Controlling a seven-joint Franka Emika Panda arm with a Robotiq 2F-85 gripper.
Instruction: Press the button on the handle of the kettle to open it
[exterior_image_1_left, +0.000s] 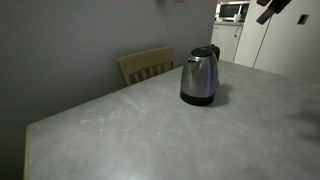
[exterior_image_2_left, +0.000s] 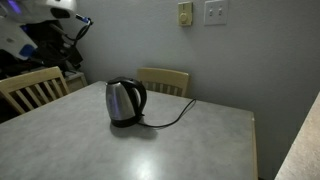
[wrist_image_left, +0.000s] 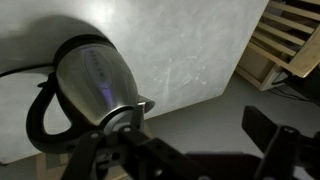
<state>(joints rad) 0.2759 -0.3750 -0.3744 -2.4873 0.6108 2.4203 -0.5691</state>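
Note:
The steel kettle (exterior_image_1_left: 199, 78) stands upright on its black base on the grey table (exterior_image_1_left: 130, 130); it also shows in an exterior view (exterior_image_2_left: 124, 102). Its black loop handle (exterior_image_2_left: 141, 98) runs up one side to the black lid. The button cannot be made out from the handle. In the wrist view the kettle (wrist_image_left: 95, 80) lies below at the left, with its handle (wrist_image_left: 44, 115) at the far left. My gripper (wrist_image_left: 190, 150) is open and empty, high above the table and well apart from the kettle. It shows at the top right of an exterior view (exterior_image_1_left: 272, 10).
A black cord (exterior_image_2_left: 172, 121) runs from the kettle across the table. Wooden chairs (exterior_image_1_left: 146, 65) (exterior_image_2_left: 165, 80) (exterior_image_2_left: 30, 90) stand at the table's edges. A white microwave (exterior_image_1_left: 233, 11) sits at the back. Wall switches (exterior_image_2_left: 214, 12) are on the wall.

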